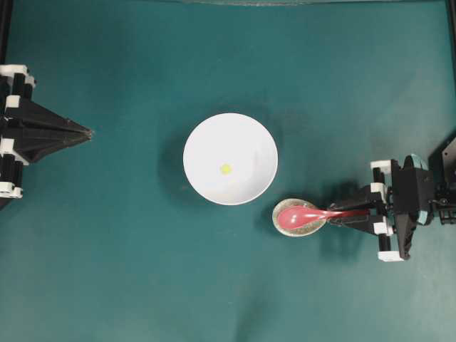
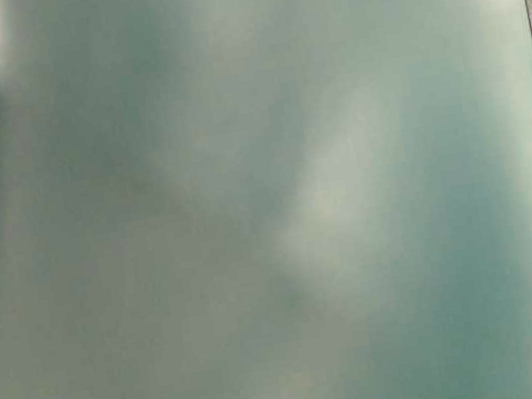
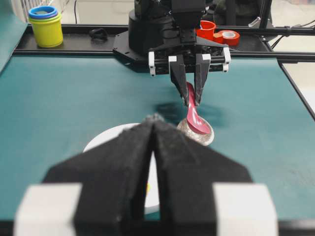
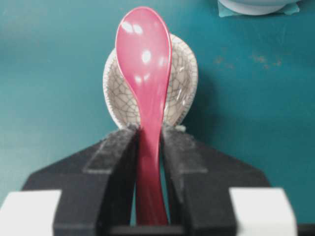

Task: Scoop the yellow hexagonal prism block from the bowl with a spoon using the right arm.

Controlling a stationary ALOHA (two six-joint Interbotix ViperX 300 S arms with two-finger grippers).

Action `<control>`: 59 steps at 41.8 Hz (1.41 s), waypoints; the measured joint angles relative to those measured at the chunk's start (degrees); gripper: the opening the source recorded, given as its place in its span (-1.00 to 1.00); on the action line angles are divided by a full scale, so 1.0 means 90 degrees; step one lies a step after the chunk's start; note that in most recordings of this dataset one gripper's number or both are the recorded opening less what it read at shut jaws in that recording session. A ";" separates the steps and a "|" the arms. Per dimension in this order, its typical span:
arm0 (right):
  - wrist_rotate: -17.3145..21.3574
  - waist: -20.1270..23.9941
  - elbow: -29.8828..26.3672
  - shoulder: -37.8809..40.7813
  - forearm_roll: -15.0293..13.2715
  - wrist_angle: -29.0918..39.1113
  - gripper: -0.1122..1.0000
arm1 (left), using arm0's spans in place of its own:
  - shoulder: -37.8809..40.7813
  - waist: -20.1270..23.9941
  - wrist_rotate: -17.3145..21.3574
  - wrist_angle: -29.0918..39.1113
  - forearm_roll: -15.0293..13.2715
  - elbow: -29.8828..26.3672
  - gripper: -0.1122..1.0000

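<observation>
Item one, your right pincer (image 4: 147,147): its two black fingers (image 4: 115,162) are clamped on the handle of the pink-red spoon (image 4: 145,64), with the handle running straight back between them. The spoon's oval scoop lies over a small crackle-glazed spoon rest (image 4: 182,78), which sits on the teal desk (image 1: 142,285); whether scoop and rest touch, you cannot tell. In your overhead view the right arm (image 1: 410,203) reaches in from the right edge, and spoon and rest lie just beside the lower right rim of the white bowl (image 1: 206,139), close but apart from it. Item two, the bowl: it stands near the middle of the desk, and the yellow hexagonal prism block (image 1: 226,169) lies on its floor, close to centre. Item three, your left pincer (image 1: 87,132): its pointed black fingers are pressed together on nothing, at the left edge and well apart from the bowl. Beyond the desk's far edge, your left wrist view shows stacked coloured cups (image 3: 45,24) and an orange tape roll (image 3: 227,37).
</observation>
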 measured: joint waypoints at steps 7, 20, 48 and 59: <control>0.0020 0.0000 0.0000 -0.0098 0.0000 0.0322 -0.42 | 0.0000 0.0000 0.0000 0.0010 -0.0010 0.0000 -0.79; 0.0059 0.0000 0.0000 -0.0332 0.0020 0.0654 -0.42 | 0.0000 0.0000 0.0000 0.0000 0.0000 0.0000 -0.79; 0.0078 0.0000 0.0059 -0.0518 0.0068 0.0801 -0.38 | 0.0000 0.0010 0.0000 0.0000 -0.0010 0.0000 -0.79; 0.0078 -0.0010 0.0059 -0.0518 0.0088 0.0811 0.07 | 0.0000 0.0010 0.0000 0.0029 -0.0010 0.0010 -0.79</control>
